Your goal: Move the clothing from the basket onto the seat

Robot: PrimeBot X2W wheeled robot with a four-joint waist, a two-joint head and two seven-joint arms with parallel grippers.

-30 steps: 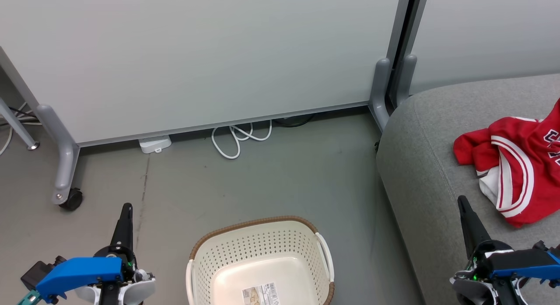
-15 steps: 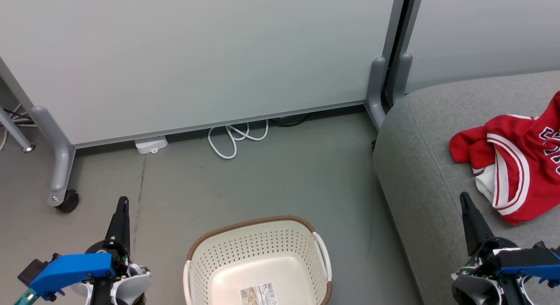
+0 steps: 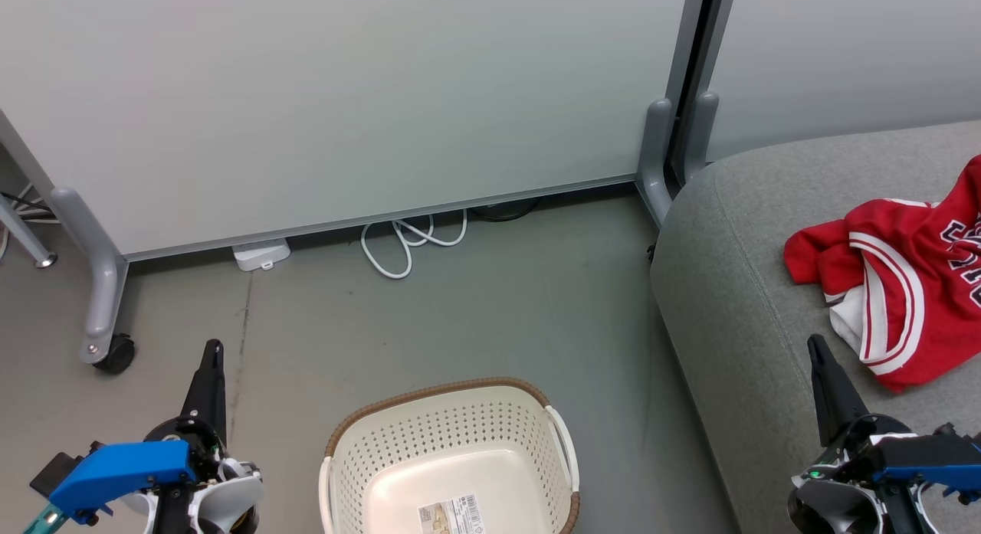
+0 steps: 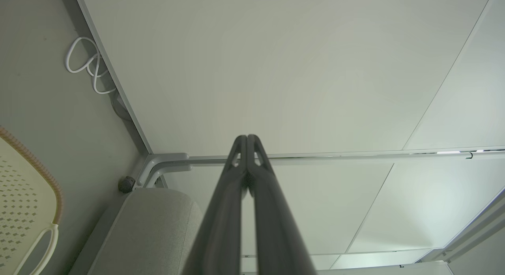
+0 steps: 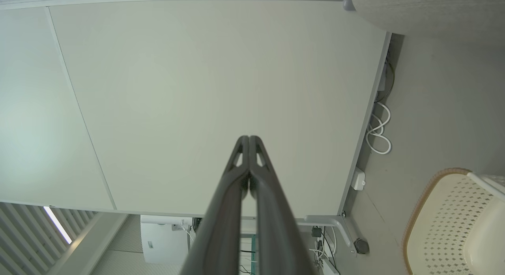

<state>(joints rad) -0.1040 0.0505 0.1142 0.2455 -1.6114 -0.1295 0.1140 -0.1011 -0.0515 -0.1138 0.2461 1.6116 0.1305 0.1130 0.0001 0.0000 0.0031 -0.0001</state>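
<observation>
The red clothing (image 3: 900, 281) with white stripes and dark lettering lies crumpled on the grey seat (image 3: 736, 304) at the right edge of the head view. The cream basket (image 3: 448, 450) with a brown rim stands on the floor at bottom centre, holding nothing but its paper label (image 3: 452, 515). My left gripper (image 3: 212, 350) is shut at the lower left, left of the basket. My right gripper (image 3: 815, 344) is shut at the lower right, over the seat's front and just below the clothing. The wrist views show both finger pairs pressed together, the left gripper (image 4: 246, 137) and the right gripper (image 5: 249, 138) with nothing held.
A pale partition wall (image 3: 345, 97) runs across the back, with grey feet (image 3: 103, 289) on castors. A white cable loop (image 3: 406, 243) and a small white box (image 3: 260, 254) lie at its base. Grey floor (image 3: 460, 319) spreads between wall, basket and seat.
The whole head view has shifted slightly, so the camera has moved. Both grippers stay shut and low; the clothing stays on the seat.
</observation>
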